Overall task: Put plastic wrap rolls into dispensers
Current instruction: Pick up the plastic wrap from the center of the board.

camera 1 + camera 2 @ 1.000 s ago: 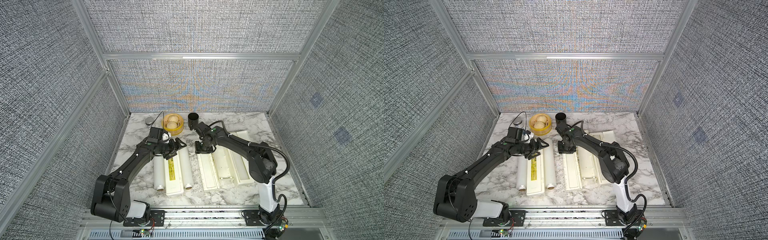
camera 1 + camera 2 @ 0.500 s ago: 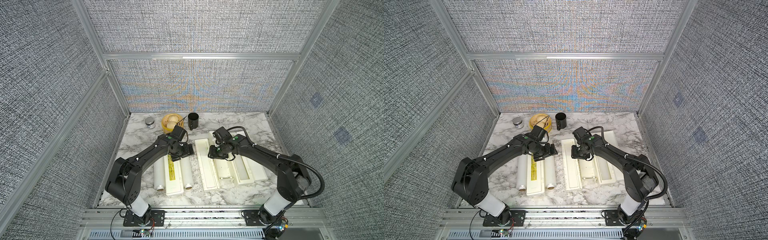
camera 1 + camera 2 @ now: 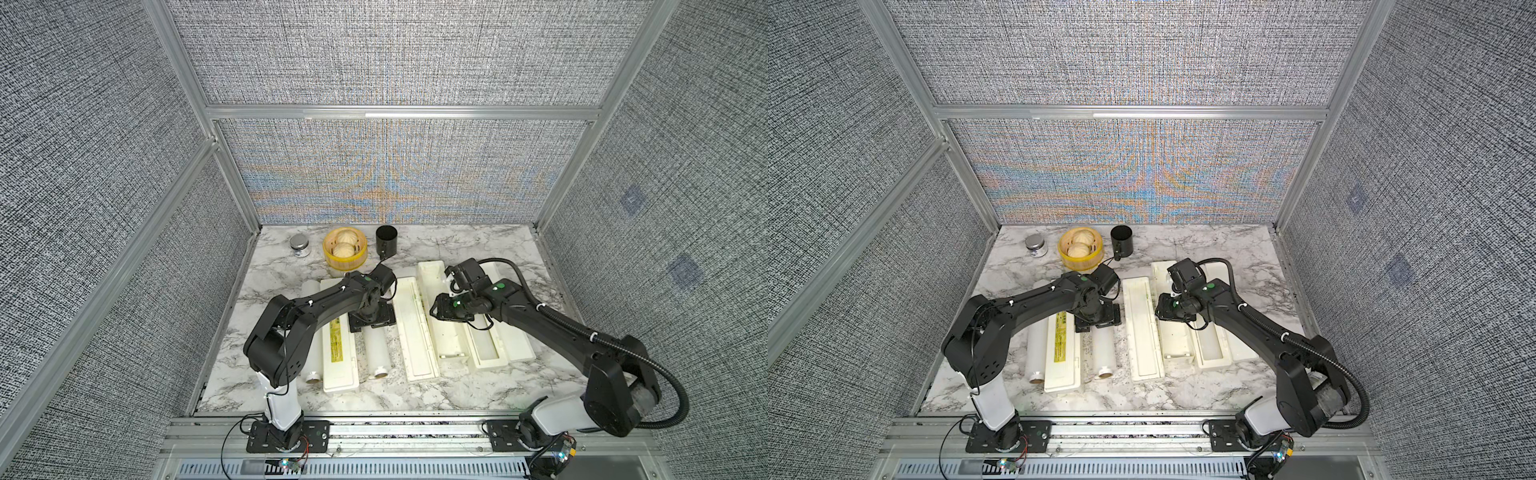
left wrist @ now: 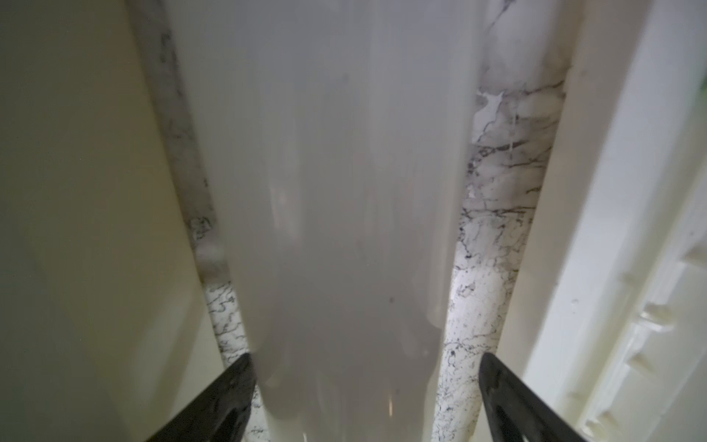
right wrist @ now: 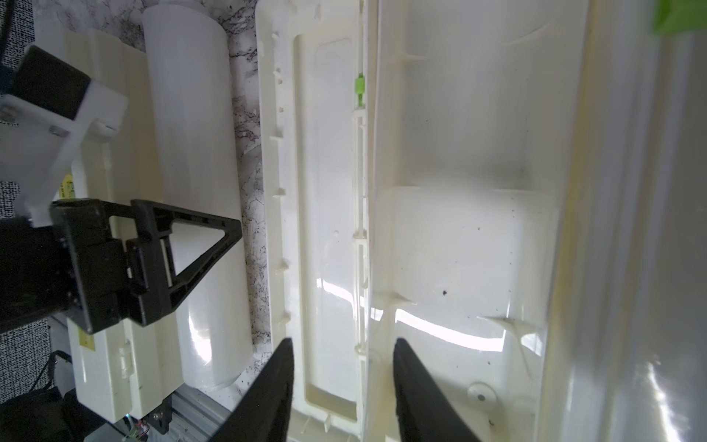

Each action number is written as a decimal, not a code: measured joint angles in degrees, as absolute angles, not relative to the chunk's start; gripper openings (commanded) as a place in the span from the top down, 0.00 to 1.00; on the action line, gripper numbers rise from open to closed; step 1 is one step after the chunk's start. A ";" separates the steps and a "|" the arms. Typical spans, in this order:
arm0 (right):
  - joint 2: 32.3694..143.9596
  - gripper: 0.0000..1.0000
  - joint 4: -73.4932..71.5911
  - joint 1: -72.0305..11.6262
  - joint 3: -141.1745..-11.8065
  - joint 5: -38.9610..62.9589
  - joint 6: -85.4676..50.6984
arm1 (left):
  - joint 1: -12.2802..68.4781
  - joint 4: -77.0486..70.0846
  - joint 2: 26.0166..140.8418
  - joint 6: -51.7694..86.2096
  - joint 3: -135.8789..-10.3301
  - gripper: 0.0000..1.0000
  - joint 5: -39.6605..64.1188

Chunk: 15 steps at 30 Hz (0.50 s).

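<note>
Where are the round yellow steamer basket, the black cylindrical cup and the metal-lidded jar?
Round yellow steamer basket (image 3: 345,262): in a top view, front wall.
Black cylindrical cup (image 3: 386,245): in a top view, side wall.
Metal-lidded jar (image 3: 299,240): in a top view, lid.

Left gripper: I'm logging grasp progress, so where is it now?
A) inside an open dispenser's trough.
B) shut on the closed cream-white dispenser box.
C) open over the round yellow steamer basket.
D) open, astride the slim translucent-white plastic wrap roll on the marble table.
D: in the left wrist view the left gripper has its black fingers apart on either side of the translucent-white plastic wrap roll, lying on the marble table.
</note>
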<state>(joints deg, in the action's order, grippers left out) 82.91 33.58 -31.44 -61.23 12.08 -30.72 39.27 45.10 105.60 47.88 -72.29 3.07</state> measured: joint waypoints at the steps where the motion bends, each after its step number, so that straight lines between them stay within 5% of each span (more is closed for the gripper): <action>1: 82.78 0.55 33.56 -31.38 -60.97 12.21 -30.63 | 39.38 45.12 106.15 47.99 -72.42 0.12 3.07; 15: 78.59 0.55 34.35 -29.52 -60.36 12.62 -29.61 | 40.10 49.56 108.40 46.54 -75.68 0.40 1.72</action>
